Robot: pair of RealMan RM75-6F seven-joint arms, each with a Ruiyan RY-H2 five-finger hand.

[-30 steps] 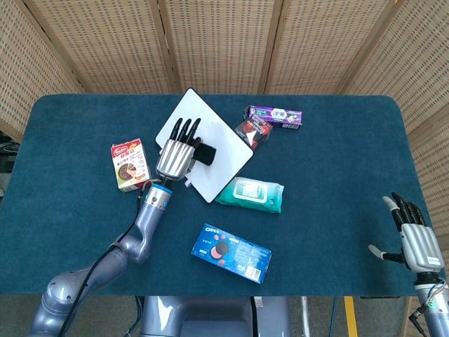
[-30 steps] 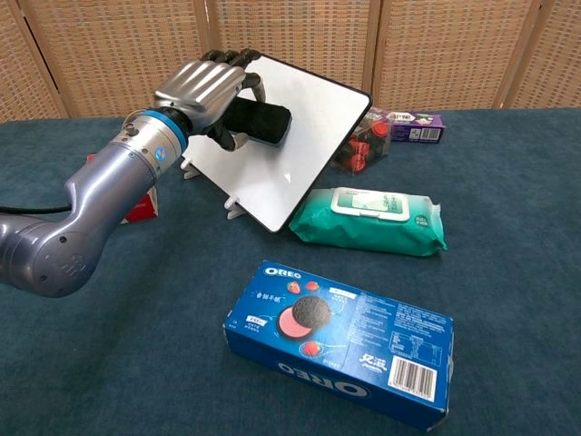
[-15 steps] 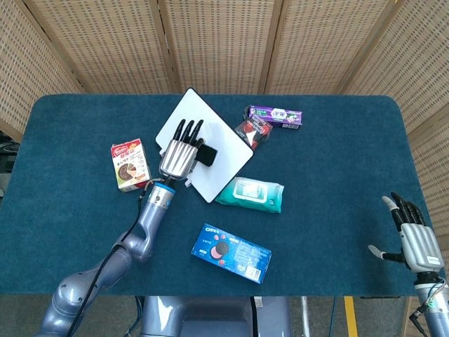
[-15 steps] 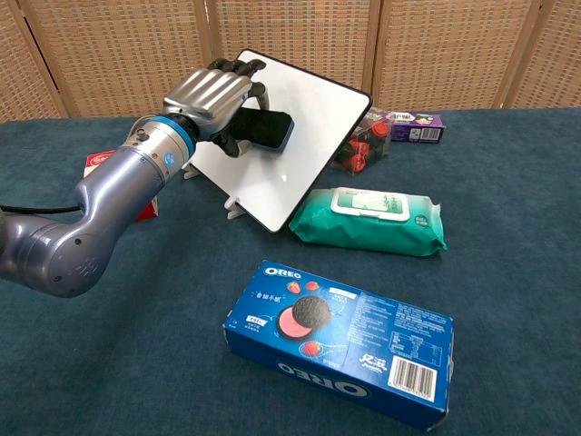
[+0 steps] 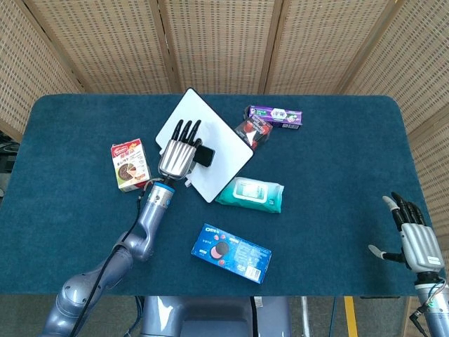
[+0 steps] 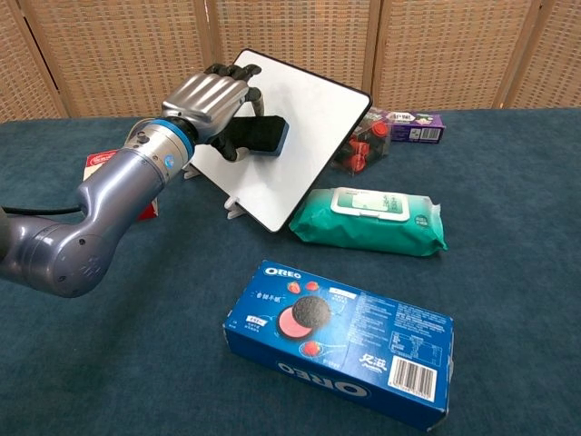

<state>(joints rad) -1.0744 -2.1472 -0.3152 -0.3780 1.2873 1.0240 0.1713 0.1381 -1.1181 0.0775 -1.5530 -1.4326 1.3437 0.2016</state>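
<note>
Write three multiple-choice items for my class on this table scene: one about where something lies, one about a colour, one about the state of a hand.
1. Where does the blue Oreo biscuit box lie?
A. nearest the chest camera
B. on the whiteboard
C. beside the purple box

2. What colour is the soft pack of wet wipes?
A. red
B. green
C. purple

3. What is the robot's left hand doing?
A. resting open on the cloth
B. gripping the black eraser on the white tilted whiteboard
C. holding the wipes

Answers: 1 A, it fills the chest view's foreground; 2 B, its wrapper is green; 3 B, fingers wrap the eraser.
</note>
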